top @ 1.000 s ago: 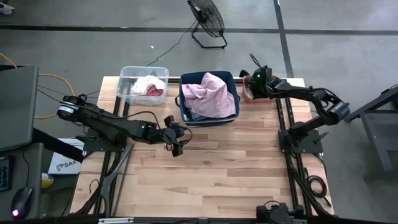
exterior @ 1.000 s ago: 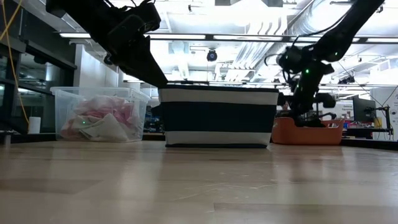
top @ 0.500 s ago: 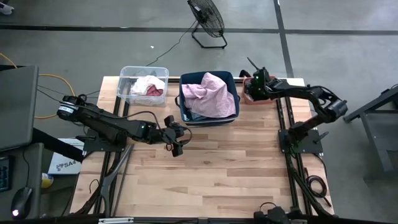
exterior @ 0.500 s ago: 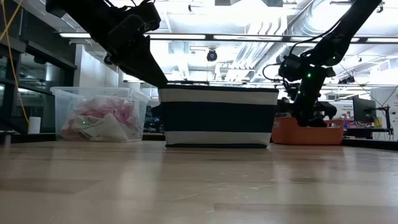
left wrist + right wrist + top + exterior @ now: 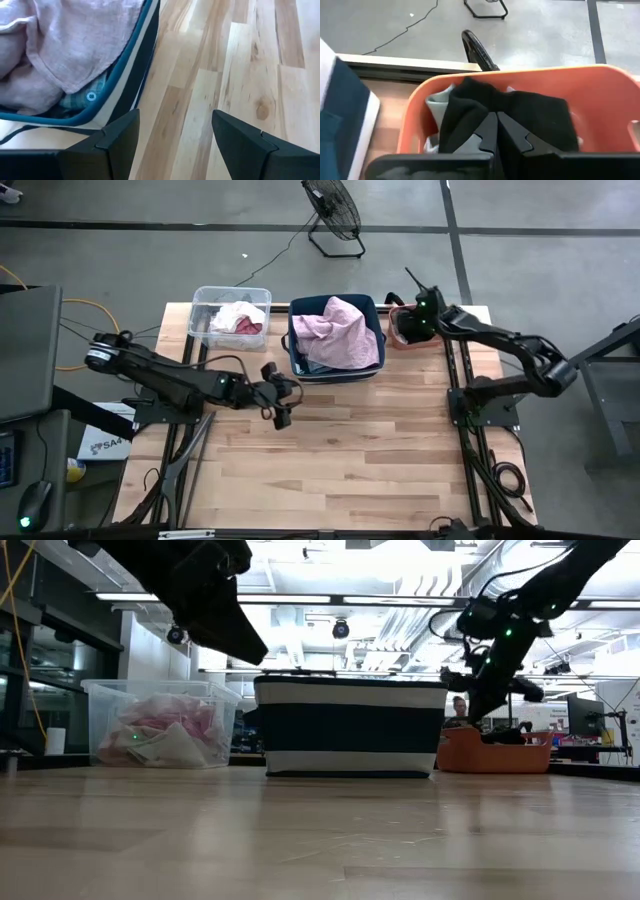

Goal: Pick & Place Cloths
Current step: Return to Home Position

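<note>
Right wrist view: right gripper [image 5: 496,120] holding black sock [image 5: 535,117] at orange bin [image 5: 600,85], jaws together. Left gripper [image 5: 175,117] hanging beside navy bin [image 5: 147,60], jaws apart.

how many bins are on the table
3, in a row along the table's far edge: clear bin left, navy bin middle, orange bin right. None looks hidden.

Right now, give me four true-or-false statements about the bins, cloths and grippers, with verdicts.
1. The navy bin holds a light pink cloth. True.
2. The black sock lies in the navy bin. False: the right gripper holds it at the orange bin.
3. The left gripper is open and empty. True.
4. The right gripper hangs over the navy bin. False: it is above the orange bin, shut.
</note>
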`<control>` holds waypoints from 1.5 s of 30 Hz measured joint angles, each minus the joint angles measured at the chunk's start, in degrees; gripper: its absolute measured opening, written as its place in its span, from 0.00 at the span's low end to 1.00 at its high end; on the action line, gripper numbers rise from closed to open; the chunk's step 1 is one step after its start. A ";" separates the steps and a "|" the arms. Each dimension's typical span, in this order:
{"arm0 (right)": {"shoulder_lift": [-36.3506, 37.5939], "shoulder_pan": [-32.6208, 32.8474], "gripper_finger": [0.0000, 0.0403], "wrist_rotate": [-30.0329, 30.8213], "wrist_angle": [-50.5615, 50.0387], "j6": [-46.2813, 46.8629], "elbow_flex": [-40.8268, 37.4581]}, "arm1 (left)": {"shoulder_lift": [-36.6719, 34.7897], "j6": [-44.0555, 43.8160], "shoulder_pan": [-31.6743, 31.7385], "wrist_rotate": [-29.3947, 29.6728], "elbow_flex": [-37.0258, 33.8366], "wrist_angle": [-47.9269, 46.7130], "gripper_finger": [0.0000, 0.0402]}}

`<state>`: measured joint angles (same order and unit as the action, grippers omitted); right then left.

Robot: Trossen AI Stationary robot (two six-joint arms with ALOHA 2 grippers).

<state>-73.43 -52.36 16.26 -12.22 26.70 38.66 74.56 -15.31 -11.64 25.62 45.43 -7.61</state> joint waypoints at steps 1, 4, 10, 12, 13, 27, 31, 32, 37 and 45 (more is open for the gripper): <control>1.19 0.00 0.01 -0.07 -0.99 -0.02 0.00 | -0.30 0.04 -0.02 0.06 0.00 -0.22 0.61; 4.79 0.64 0.01 -1.15 -3.65 -0.24 0.00 | -1.27 0.53 -0.01 0.73 0.00 -1.01 0.61; 12.12 5.71 0.01 -3.18 -7.85 -1.71 0.00 | -1.41 1.51 -0.02 1.17 0.02 -1.06 0.61; 14.50 8.45 0.01 -3.20 -9.02 -1.80 -0.04 | -1.41 0.81 -0.02 1.27 0.02 -1.09 0.61; 15.67 10.00 0.01 -3.20 -9.13 -2.16 -0.05 | -1.39 0.34 0.00 1.47 0.02 -1.13 0.61; 24.18 34.65 0.01 -2.74 -10.12 -4.05 -0.05 | -1.63 0.04 -0.02 1.81 0.02 -0.18 0.61; 24.44 43.13 0.01 -2.72 -9.95 -4.09 -0.05 | -4.09 2.24 -0.02 -1.96 -0.02 0.06 0.61; 24.42 45.40 0.01 -2.39 -9.46 -4.09 -0.05 | -4.70 2.82 -0.02 -2.12 -0.02 -0.33 0.61; 24.42 59.02 0.01 6.03 -3.26 -4.73 -1.59 | -8.87 5.65 -0.01 -2.13 -1.44 0.73 0.61; 23.95 75.07 0.01 10.62 26.80 -8.17 -16.62 | -18.46 4.76 0.00 -0.59 -12.53 7.97 0.61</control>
<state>-49.49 22.71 26.89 14.58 18.53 22.03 56.10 -10.55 -11.64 25.04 32.90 0.36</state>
